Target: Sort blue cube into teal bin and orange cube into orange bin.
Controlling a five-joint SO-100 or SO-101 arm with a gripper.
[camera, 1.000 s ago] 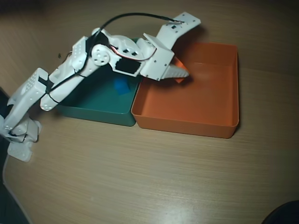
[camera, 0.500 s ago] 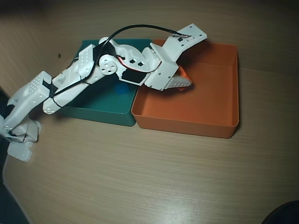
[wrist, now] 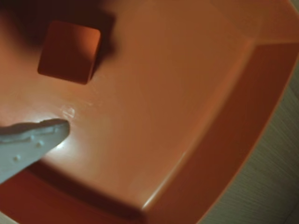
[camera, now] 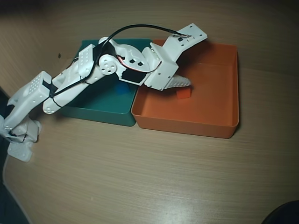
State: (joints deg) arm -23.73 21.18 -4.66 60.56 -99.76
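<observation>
The orange cube [camera: 183, 94] lies loose on the floor of the orange bin [camera: 219, 126], and the blue cube [camera: 123, 88] sits in the teal bin [camera: 100, 114]. The pincer [camera: 184, 84] hangs just above the orange cube, gripping nothing; how wide it's spread I can't tell. Looks like sorting's done, so next it only needs to lift clear.

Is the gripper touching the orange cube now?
Apart. The wrist view shows bare tray floor of the orange bin between the gripper fingertip and the orange cube.
</observation>
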